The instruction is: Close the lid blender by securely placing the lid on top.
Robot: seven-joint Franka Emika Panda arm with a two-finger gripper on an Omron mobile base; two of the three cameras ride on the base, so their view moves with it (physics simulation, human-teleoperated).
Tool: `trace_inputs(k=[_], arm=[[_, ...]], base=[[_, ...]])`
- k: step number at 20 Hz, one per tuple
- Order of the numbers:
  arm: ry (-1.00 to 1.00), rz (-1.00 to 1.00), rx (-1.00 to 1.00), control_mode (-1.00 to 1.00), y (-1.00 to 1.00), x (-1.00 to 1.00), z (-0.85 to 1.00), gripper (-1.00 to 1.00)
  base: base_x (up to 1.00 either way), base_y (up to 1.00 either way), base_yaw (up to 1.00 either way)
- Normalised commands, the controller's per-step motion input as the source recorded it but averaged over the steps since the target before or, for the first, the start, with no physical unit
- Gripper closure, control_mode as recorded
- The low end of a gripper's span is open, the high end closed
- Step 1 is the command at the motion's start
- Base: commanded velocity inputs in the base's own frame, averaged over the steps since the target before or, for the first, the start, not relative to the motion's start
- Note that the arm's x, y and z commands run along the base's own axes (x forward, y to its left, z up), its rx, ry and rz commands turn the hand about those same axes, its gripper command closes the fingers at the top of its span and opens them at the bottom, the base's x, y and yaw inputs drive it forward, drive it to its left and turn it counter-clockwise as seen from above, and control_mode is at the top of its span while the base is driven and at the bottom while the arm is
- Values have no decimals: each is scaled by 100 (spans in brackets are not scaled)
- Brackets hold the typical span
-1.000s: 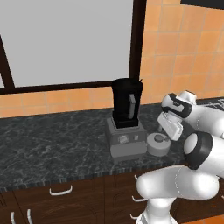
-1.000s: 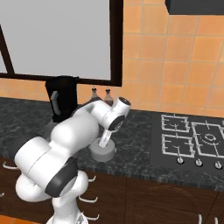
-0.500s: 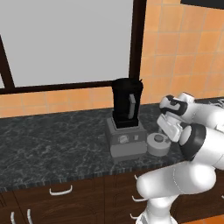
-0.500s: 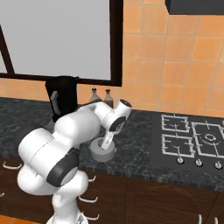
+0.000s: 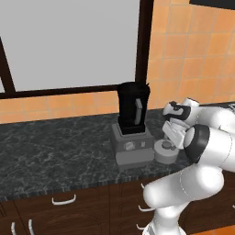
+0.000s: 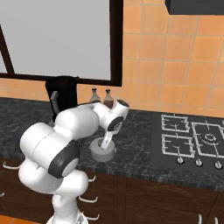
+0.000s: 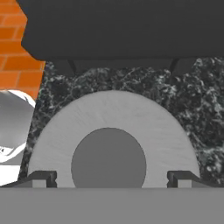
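The lid [image 5: 165, 152] lies flat on the dark counter, just right of the blender's boxy grey base [image 5: 133, 148]. The black jar [image 5: 133, 114] stands on that base with its top uncovered. My gripper [image 5: 169, 142] points down right over the lid, also seen from the other side as gripper [image 6: 105, 146] above lid [image 6: 102, 153]. In the hand view the lid [image 7: 109, 118] is close below, and its darker knob [image 7: 108, 162] sits between my two fingertips [image 7: 43, 178]. The gripper [image 7: 110, 178] is open, holding nothing.
The blender base's dark side [image 7: 122, 30] looms just beyond the lid. Two small bottles [image 6: 100, 95] stand by the tiled wall behind my arm. A gas hob [image 6: 192, 140] lies to the right. The counter's front edge [image 5: 92, 186] is near the lid.
My hand has sunk lower and slightly leftward toward the lid. Lid and blender have not moved.
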Motion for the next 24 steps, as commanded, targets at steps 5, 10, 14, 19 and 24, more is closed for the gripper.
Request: trace_inputs(k=[5, 10, 14, 19, 24], arm=[[0, 0, -6, -100, 1, 5, -17, -100], [0, 0, -6, -100, 13, 0, -17, 100], [0, 0, 0, -100, 1, 0, 0, 100], [0, 0, 0, -100, 0, 0, 0, 100], [-1, 0, 7, -100, -8, 0, 34, 100]], base=[[0, 0, 0], [0, 0, 0], [0, 0, 0], [0, 0, 0], [0, 0, 0]])
